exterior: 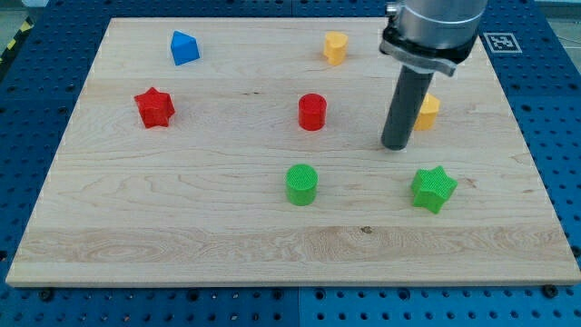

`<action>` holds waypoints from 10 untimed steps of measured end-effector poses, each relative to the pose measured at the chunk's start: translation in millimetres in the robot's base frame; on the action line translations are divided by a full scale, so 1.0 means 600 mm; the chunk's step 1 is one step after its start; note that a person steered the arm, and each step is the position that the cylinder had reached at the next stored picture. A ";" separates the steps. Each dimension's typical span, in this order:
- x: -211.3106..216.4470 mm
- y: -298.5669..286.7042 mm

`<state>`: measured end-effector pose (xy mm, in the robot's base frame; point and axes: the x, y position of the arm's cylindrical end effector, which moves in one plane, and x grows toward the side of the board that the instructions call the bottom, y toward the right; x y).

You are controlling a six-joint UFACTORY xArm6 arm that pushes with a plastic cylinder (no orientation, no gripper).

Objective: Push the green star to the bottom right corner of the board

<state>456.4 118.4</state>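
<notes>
The green star (433, 189) lies on the wooden board (182, 236) at the view's lower right, some way in from the bottom right corner. My tip (396, 145) rests on the board just up and to the left of the star, a short gap apart. The rod hides part of a yellow block (428, 112) behind it.
A green cylinder (301, 184) sits left of the star. A red cylinder (311, 112) is at the centre, a red star (154, 107) at the left, a blue block (184, 47) at the top left, a yellow block (335, 46) at the top.
</notes>
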 end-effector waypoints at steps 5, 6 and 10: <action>0.092 -0.013; 0.097 0.001; 0.117 0.053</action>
<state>526.3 150.1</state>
